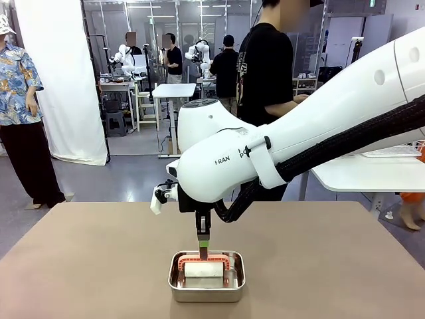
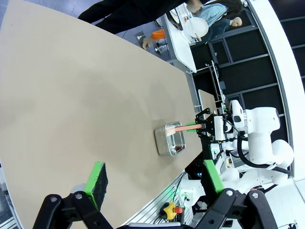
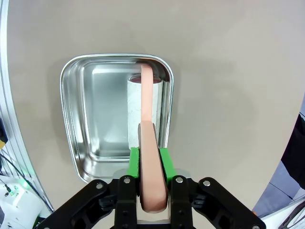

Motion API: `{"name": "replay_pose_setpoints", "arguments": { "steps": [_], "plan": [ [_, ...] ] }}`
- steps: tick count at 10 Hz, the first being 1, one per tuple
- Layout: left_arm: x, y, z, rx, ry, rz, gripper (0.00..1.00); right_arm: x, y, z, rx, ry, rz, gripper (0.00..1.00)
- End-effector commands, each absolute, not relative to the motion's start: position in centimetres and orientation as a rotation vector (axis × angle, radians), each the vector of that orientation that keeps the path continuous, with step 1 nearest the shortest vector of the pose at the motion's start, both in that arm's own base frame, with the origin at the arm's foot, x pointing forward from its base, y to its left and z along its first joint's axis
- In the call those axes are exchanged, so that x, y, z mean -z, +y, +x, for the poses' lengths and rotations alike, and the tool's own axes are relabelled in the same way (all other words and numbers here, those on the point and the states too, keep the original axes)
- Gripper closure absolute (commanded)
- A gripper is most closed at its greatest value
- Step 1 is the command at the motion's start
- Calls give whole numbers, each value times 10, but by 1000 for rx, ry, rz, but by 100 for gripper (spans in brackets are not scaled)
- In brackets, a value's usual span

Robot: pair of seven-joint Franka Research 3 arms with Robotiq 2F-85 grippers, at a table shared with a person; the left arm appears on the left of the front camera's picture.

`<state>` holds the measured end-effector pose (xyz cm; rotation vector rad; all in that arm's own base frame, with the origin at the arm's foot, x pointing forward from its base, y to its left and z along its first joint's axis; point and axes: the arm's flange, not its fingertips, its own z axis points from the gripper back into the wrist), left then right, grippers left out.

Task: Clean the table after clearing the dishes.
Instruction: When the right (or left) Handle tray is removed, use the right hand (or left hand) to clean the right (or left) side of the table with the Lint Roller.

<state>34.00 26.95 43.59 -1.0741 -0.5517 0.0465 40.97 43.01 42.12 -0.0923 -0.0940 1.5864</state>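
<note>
The desk (image 1: 80, 266) shows a plain taupe top, so by my reading the clearing is done and the cleaning step is in hand. The steel pan (image 1: 206, 293) sits mid-width, close to the robot-side edge. The white roller (image 1: 203, 270) lies inside it.

The right claw (image 3: 149, 160) is clamped on the roller's pink handle (image 3: 147, 109), reaching straight down into the pan. Whether the roller rests on the pan floor or hangs just off it, I cannot tell from these angles.

The next move probably calls for a straight lift until the roller clears the pan's rim. It can then be set down on the open top and drawn across in strokes.

Room is generous to both sides and toward the far edge, where a person (image 1: 265, 66) stands. The near edge is tight behind the pan. The left claw (image 2: 155, 177) hangs high above the desk with its fingers spread wide and nothing between them, well apart from the pan.
</note>
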Motion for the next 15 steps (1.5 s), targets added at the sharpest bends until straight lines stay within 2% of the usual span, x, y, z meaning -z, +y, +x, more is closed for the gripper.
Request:
{"name": "replay_pose_setpoints", "arguments": {
  "steps": [1, 2, 3, 4, 8, 10, 12, 15],
  "plan": [
    [-436, 270, 336, -41, -565, -1079, 0, -421, 430, 410, -1590, -95, -94, 100],
    [-436, 270, 336, -41, -565, -1079, 0, -421, 430, 410, -1590, -95, -94, 100],
    [-436, 270, 336, -41, -565, -1079, 0, -421, 430, 410, -1586, -94, -92, 79],
    [-436, 270, 336, -41, -565, -1079, 0, -447, 428, 412, -1569, -66, -109, 79],
    [-436, 270, 336, -41, -565, -1079, 0, -523, 425, 401, -1432, -21, 4, 79],
    [-436, 270, 336, -41, -565, -1079, 0, -545, 402, 419, -1175, -120, 12, 79],
    [-436, 270, 336, -41, -565, -1079, 0, -556, 345, 443, -824, -186, 137, 79],
    [-436, 270, 336, -41, -565, -1079, 0, -545, 191, 455, -335, -258, 153, 79]
  ]
}}
